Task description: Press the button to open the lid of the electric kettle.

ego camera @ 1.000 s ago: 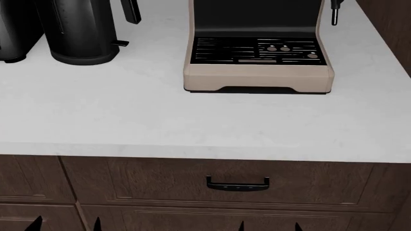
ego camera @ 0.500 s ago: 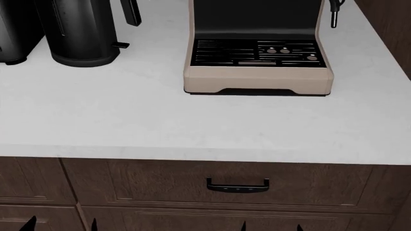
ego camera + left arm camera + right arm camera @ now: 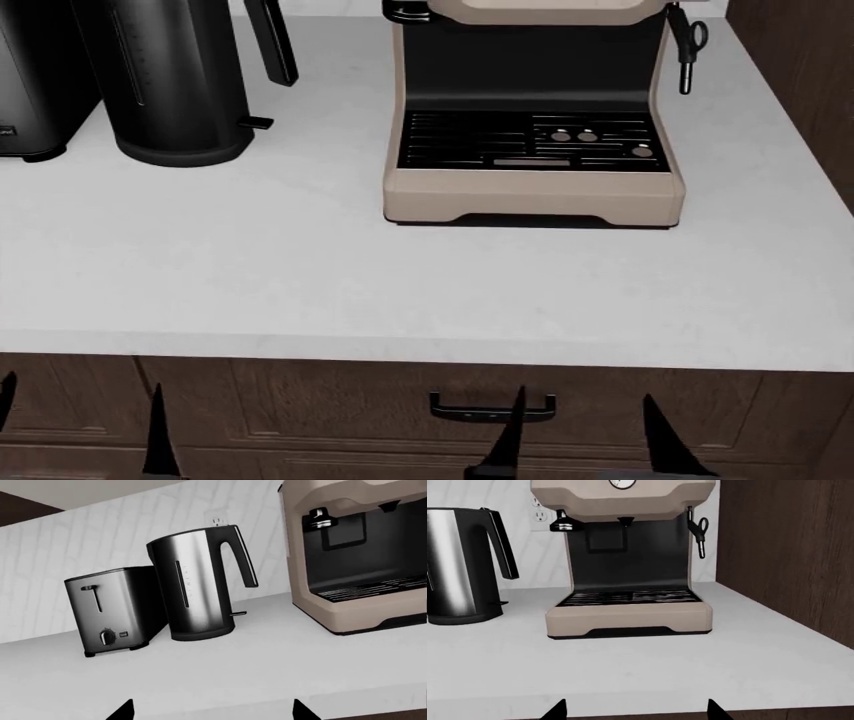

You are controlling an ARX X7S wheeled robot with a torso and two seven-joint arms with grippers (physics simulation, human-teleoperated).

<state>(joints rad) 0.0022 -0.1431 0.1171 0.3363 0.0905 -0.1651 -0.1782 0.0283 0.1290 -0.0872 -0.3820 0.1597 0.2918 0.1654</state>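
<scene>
The electric kettle (image 3: 174, 85) is a tall matte-black cylinder at the counter's back left, its curved handle toward the coffee machine. In the head view its top is cut off, so the lid is hidden there. It shows whole in the left wrist view (image 3: 193, 590), with the lid (image 3: 190, 534) edge-on and flat on the rim, and only partly in the right wrist view (image 3: 457, 565). My left gripper (image 3: 83, 435) and right gripper (image 3: 583, 445) are open and empty, low in front of the counter's front edge and far from the kettle. Only their fingertips (image 3: 123, 711) (image 3: 557, 710) show.
A black slotted toaster (image 3: 34, 90) (image 3: 110, 612) stands just left of the kettle. A beige coffee machine (image 3: 534, 130) (image 3: 627, 570) stands at centre right. A dark wood panel (image 3: 787, 555) bounds the white counter (image 3: 400, 270) on the right. A drawer handle (image 3: 491, 406) is below.
The head view has shifted: the counter and appliances sit lower in the picture, the coffee machine's top shows, and both grippers' fingertips have risen further into view.
</scene>
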